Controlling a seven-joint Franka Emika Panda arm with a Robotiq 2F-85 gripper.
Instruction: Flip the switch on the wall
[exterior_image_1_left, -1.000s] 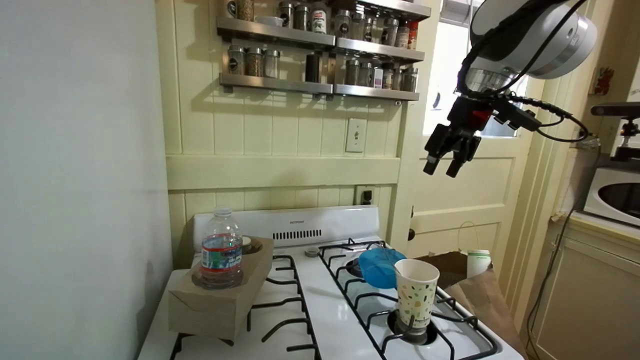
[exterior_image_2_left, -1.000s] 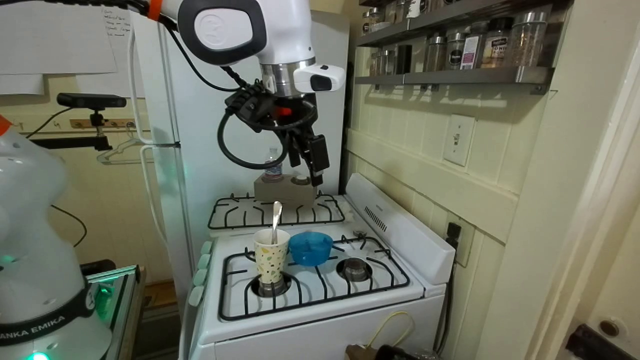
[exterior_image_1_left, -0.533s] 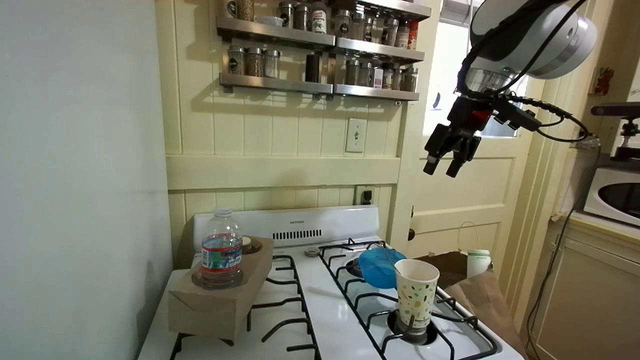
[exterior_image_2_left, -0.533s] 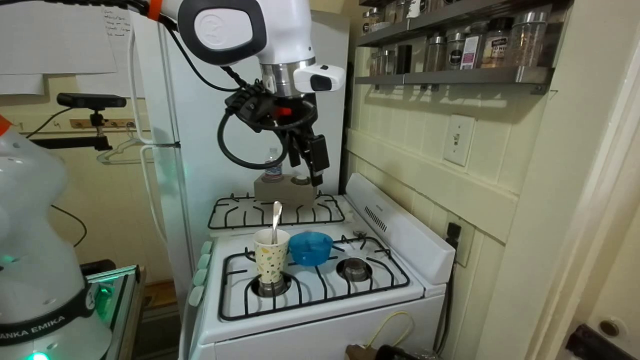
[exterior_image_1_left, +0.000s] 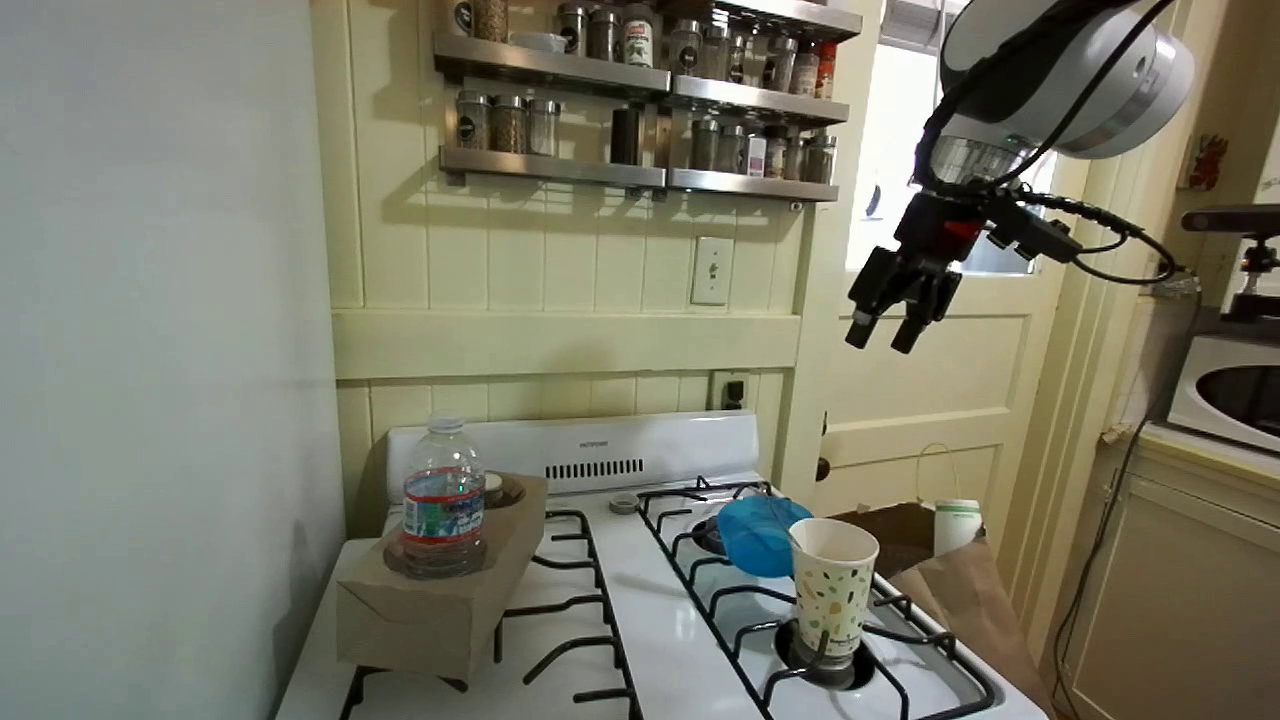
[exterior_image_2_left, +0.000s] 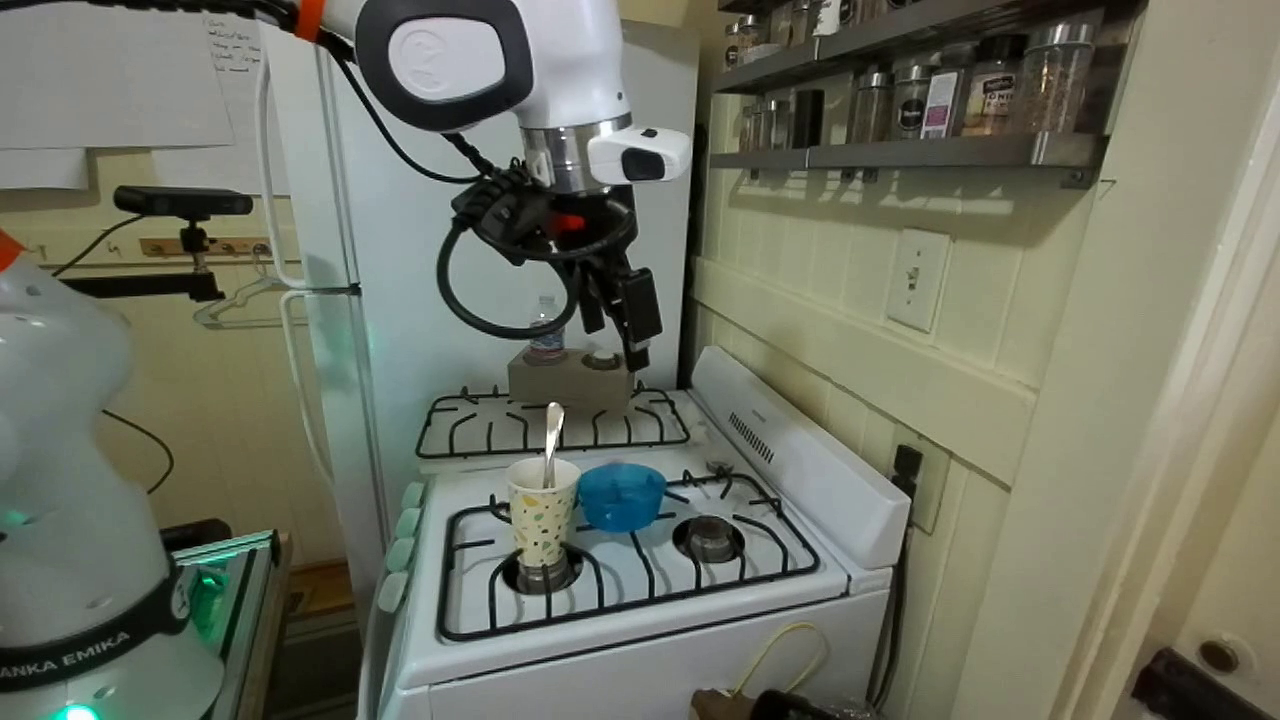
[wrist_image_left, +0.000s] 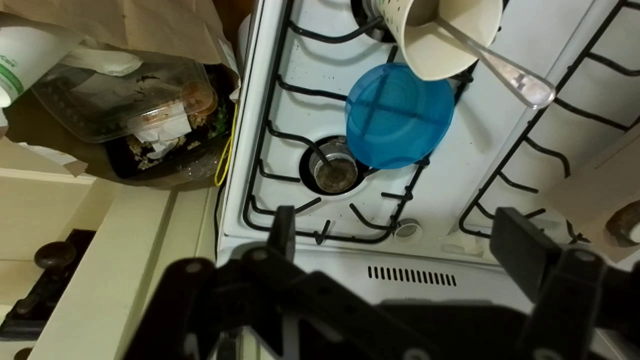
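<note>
Over stove, gripper is hanging wide, holding nothing. Well apart, switch is sitting on beadboard wall. Spread, down-pointing fingers are probably risking straddling tiny toggle, missing flip.

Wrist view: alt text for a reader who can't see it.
Open gripper over a white stove, where a blue bowl sits beside a cup with a metal utensil in it. A paper bag is at upper left; the wall switch doesn't show.
</note>
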